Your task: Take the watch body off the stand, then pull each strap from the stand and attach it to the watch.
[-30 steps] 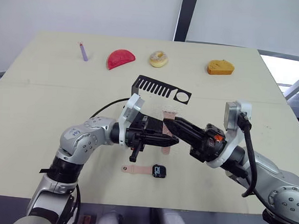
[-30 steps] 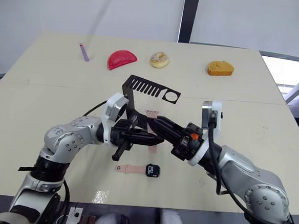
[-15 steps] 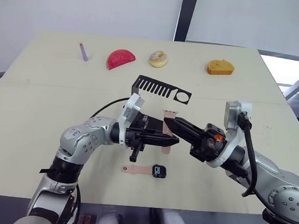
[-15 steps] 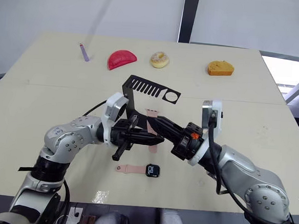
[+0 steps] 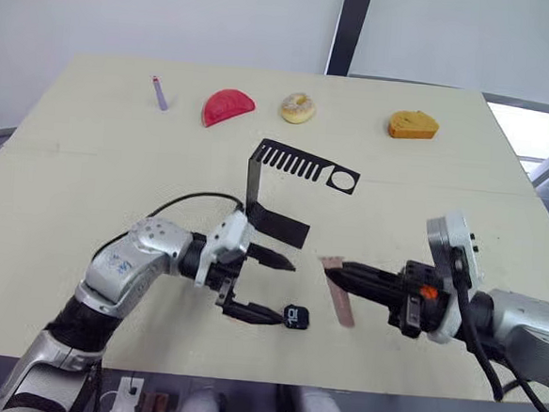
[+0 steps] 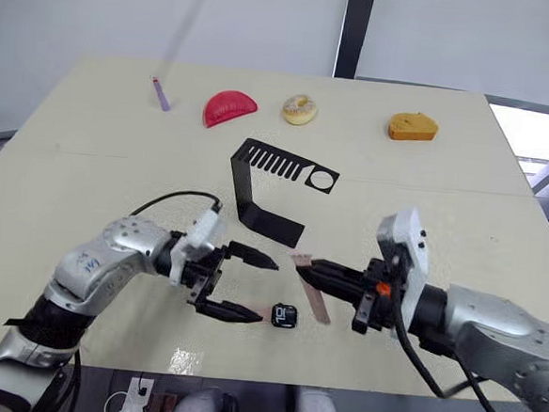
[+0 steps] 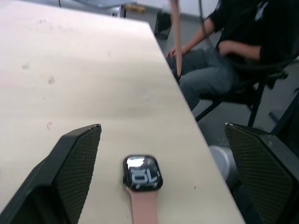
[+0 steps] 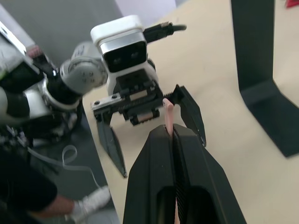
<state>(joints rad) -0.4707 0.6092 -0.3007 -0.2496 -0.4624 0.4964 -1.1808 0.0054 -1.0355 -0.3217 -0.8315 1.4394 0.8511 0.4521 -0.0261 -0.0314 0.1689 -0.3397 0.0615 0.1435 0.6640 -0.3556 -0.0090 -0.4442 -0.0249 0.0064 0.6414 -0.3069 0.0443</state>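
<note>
Between our left gripper's (image 5: 267, 286) spread fingers lies the watch body (image 7: 142, 173), flat on the table (image 5: 88, 183) near their tips, touching neither. One pink strap (image 7: 144, 210) is already fixed to it and runs back toward the wrist. Our right gripper (image 6: 310, 268) has its fingers closed on the second strap (image 5: 337, 291), which sticks out past the tips and hangs just beside the watch body, apart from it. Beyond both sets of fingertips stands the stand (image 5: 280, 192), its slotted arm bare.
</note>
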